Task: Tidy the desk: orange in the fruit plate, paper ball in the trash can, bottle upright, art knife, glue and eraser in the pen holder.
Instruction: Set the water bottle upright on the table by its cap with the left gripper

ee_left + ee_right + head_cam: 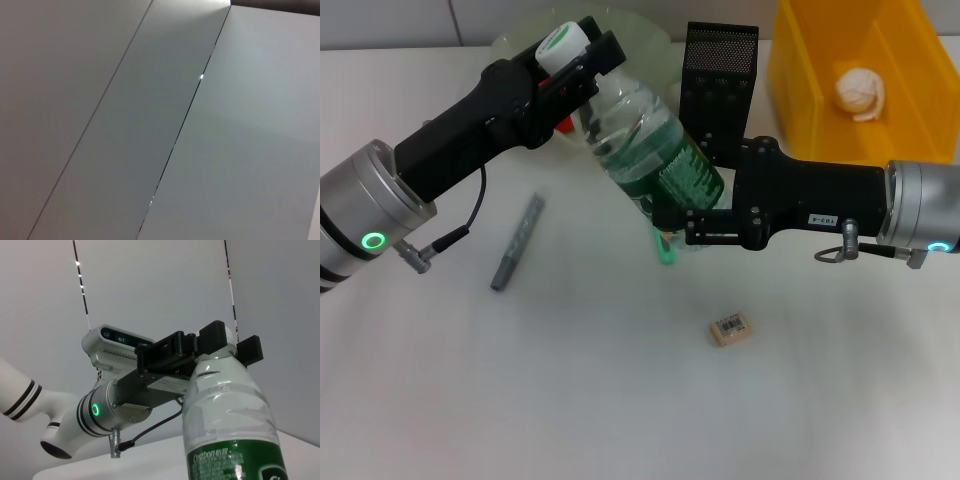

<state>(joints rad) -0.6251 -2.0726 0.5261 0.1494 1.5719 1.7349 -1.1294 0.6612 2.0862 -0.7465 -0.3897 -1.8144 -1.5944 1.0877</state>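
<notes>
A clear bottle point(650, 150) with a green label and white cap hangs tilted over the white desk, cap toward the far left. My left gripper point(575, 60) is shut on its neck, also seen in the right wrist view as the left gripper point(207, 347) on the bottle point(230, 415). My right gripper point(688, 225) is shut on its base. A grey art knife point(517, 242) lies to the left and a tan eraser point(730, 330) in front. A small green piece, apparently the glue point(665, 250), pokes out under the bottle. The paper ball point(860, 90) sits in the yellow trash can point(800, 80). I cannot make out the orange.
A pale green fruit plate point(640, 30) stands at the back, partly behind the left gripper and the bottle. The black mesh pen holder point(720, 80) stands between the plate and the trash can. The left wrist view shows only grey wall panels point(150, 125).
</notes>
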